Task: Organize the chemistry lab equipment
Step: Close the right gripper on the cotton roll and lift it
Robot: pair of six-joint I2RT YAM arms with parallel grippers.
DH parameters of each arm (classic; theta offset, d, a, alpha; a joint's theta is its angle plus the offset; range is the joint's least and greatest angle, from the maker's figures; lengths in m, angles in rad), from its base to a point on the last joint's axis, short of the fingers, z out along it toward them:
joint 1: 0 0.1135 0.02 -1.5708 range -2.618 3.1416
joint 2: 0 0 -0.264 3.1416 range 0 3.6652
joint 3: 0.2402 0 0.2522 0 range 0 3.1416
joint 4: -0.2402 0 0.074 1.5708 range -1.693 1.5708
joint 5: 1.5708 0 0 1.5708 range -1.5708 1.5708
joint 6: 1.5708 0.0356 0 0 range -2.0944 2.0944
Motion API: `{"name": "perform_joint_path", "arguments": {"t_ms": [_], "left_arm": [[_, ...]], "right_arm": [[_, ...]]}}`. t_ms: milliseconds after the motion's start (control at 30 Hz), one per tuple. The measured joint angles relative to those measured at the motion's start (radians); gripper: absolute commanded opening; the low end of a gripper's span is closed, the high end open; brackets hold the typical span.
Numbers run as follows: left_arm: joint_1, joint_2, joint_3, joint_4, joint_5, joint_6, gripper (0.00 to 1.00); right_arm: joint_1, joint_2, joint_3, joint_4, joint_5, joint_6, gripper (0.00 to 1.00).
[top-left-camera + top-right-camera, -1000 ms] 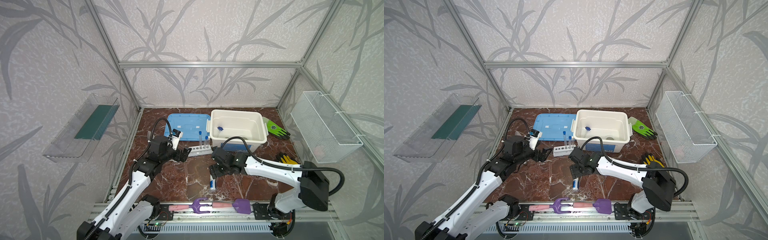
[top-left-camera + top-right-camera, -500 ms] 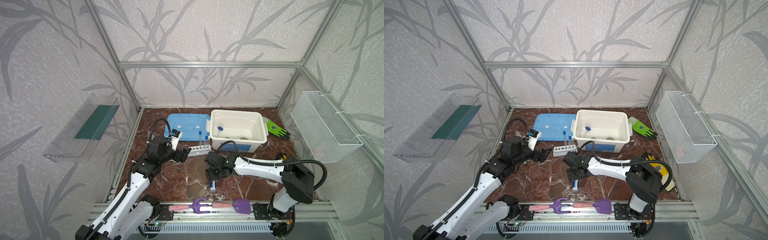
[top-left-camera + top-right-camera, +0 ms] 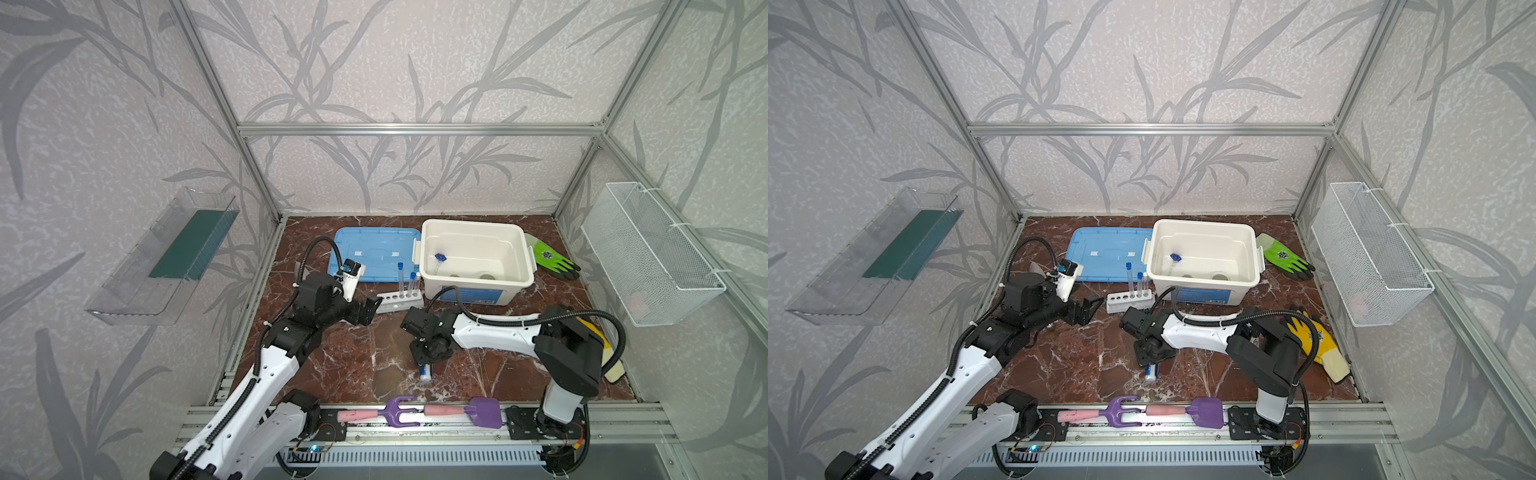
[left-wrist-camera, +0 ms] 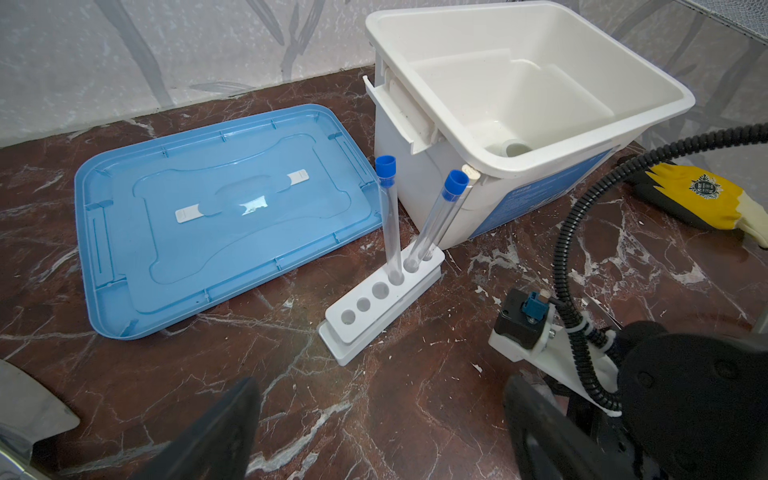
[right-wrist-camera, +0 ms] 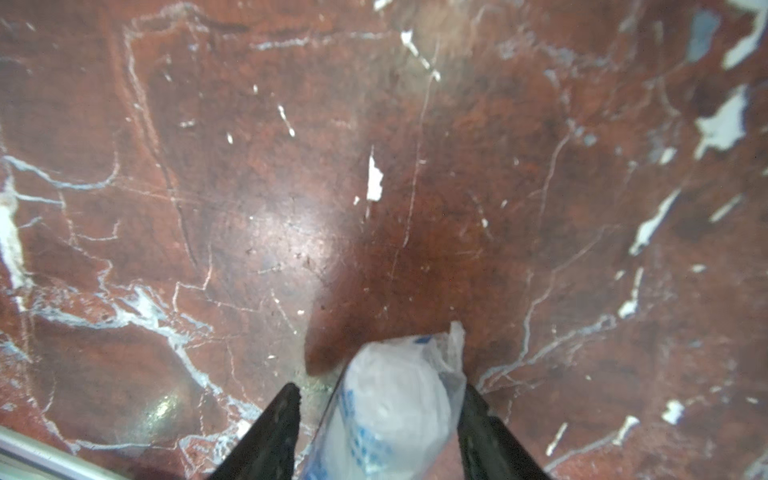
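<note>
At lower centre of both top views, the white blue-labelled bottle [image 3: 424, 372] lay on the marble surface [image 3: 332, 365]. The right end effector [image 5: 380, 392] straddled it, jaws part-open and not yet pinching, evidently for pickup. The left end effector [image 3: 368, 311] hung wide beside the white six-hole rack [image 3: 399, 300].

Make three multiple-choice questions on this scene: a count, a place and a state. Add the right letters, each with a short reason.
1. How many holes of the white six-hole rack stand empty?
A) one B) three C) five

2. Where is the white blue-labelled bottle?
A) in the white bin B) standing in the rack C) lying on the table, between the fingers of the right gripper

3. The left gripper is:
A) open and empty B) shut on the bottle C) shut on the rack

Answers:
1 B: three bare holes show in the left wrist view.
2 C: a finger stands on each side of it.
3 A: its fingers stand wide apart, with nothing between them.
</note>
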Motion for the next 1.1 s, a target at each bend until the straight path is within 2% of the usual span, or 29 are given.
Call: {"name": "perform_joint_path", "arguments": {"t_ms": [367,867,1100], "left_arm": [[-0.001,0.001,0.000,-0.006,0.003,0.001,0.91],[-0.002,0.001,0.000,-0.006,0.003,0.001,0.90],[-0.002,0.006,0.000,-0.006,0.003,0.001,0.90]], "right_arm": [[0.000,0.008,0.008,-0.007,-0.014,-0.005,0.34],[0.000,0.008,0.066,-0.061,-0.041,-0.065,0.25],[-0.028,-0.049,0.154,-0.187,-0.021,-0.135,0.25]]}}
